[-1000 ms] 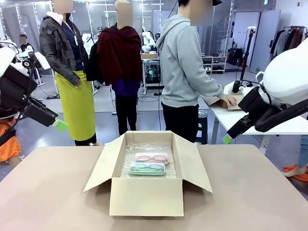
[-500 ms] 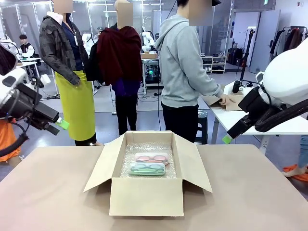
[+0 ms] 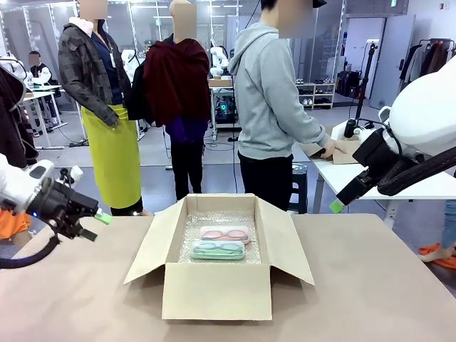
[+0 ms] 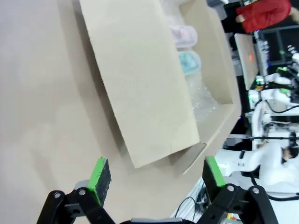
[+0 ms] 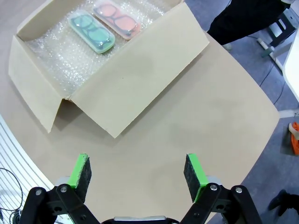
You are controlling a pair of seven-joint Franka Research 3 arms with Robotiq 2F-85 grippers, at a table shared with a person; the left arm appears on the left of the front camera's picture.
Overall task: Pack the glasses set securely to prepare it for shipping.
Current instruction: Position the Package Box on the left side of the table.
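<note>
Right wrist view, glasses set beyond gripper

Left hand, pads wide apart, beside the cardboard box; pink case, mint case inside.

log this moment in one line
box: flaps open, bubble wrap lining | pink case, mint case: inside, side by side | left gripper: open, low left of box | right gripper: open, raised right
</note>
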